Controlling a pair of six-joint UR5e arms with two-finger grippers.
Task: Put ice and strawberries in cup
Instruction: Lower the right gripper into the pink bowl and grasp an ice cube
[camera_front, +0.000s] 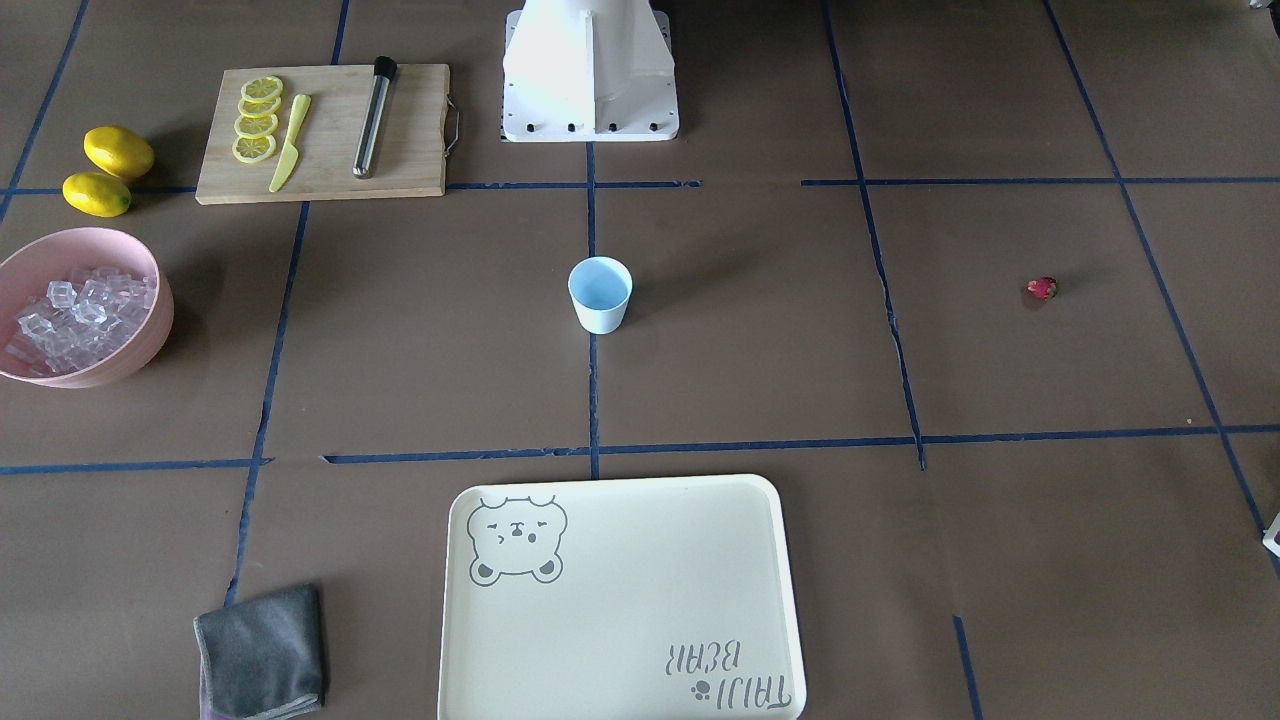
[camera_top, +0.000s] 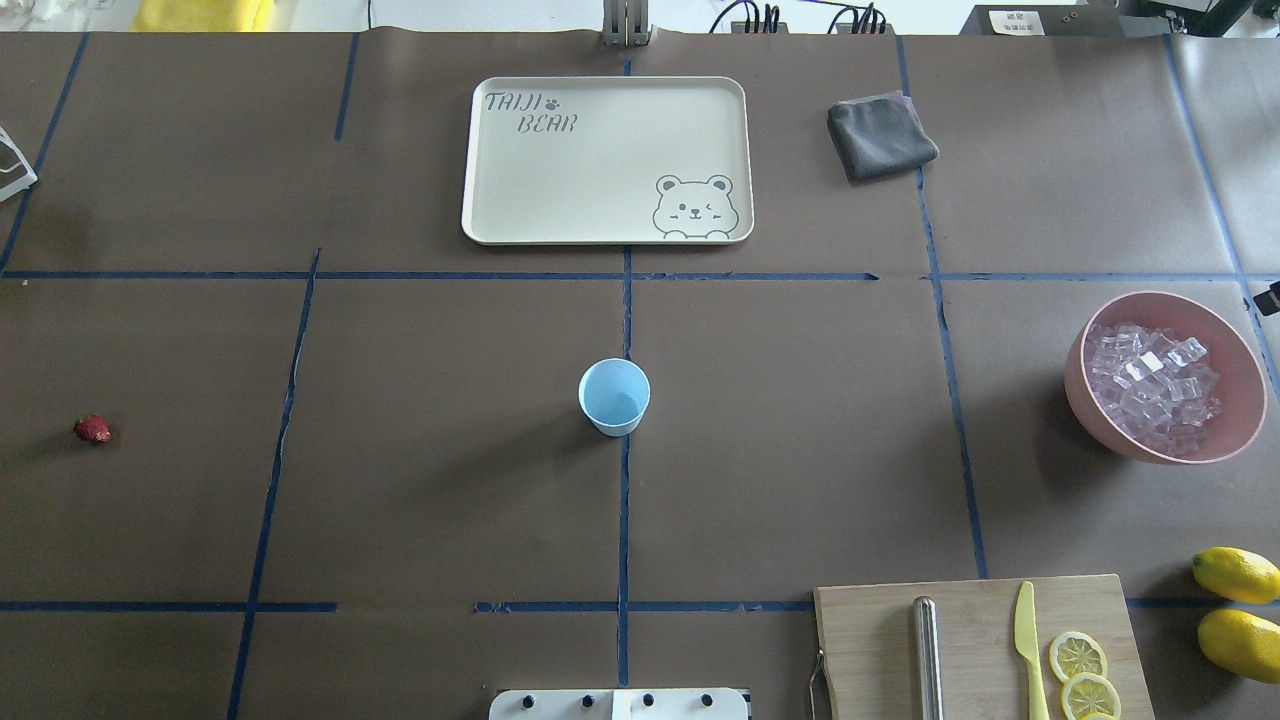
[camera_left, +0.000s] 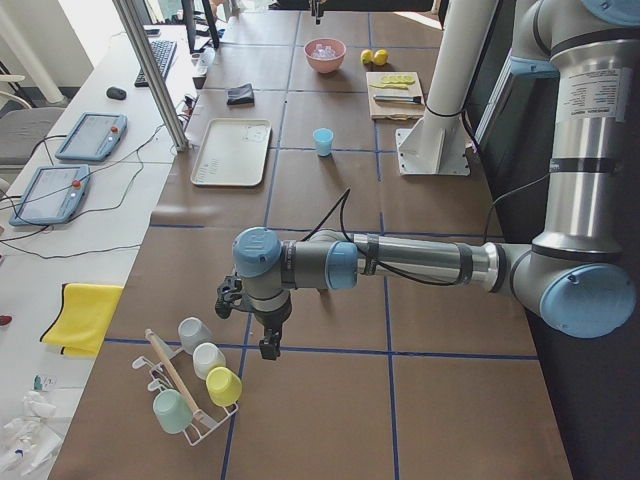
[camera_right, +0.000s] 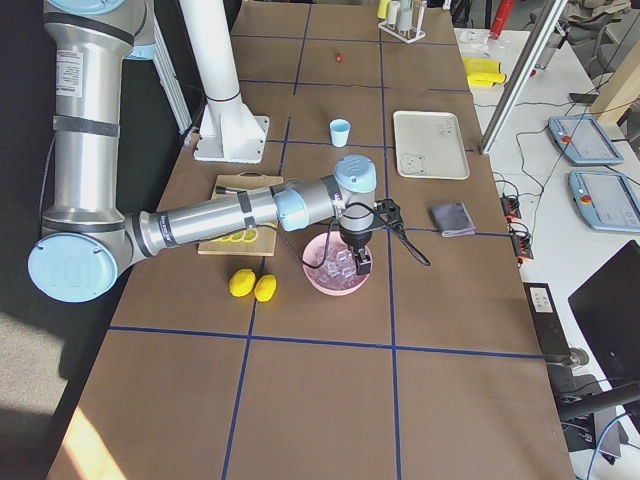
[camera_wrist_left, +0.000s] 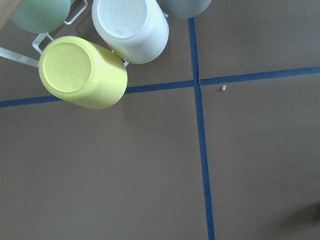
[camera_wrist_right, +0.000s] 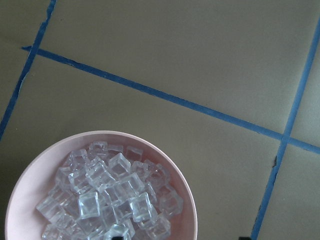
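Note:
The small pale blue cup stands upright and empty at the table's middle; it also shows in the overhead view (camera_top: 614, 396). One strawberry (camera_front: 1042, 289) lies alone on my left side, as the overhead view (camera_top: 92, 429) also shows. The ice (camera_top: 1150, 385) fills a pink bowl (camera_top: 1090, 410) on my right. My right gripper (camera_right: 362, 262) hangs just over that ice (camera_wrist_right: 110, 200). My left gripper (camera_left: 270, 345) hovers far out at the left table end, by a cup rack. The right one is open, but I cannot tell whether the left gripper is open or shut.
A cutting board (camera_front: 400, 150) holds lemon slices (camera_front: 257, 120), a yellow knife and a metal rod. Two lemons (camera_front: 108, 170) lie beside it. A cream tray (camera_front: 620, 600) and a grey cloth (camera_front: 262, 650) lie on the far side. The rack (camera_left: 200, 385) holds upturned cups (camera_wrist_left: 82, 72).

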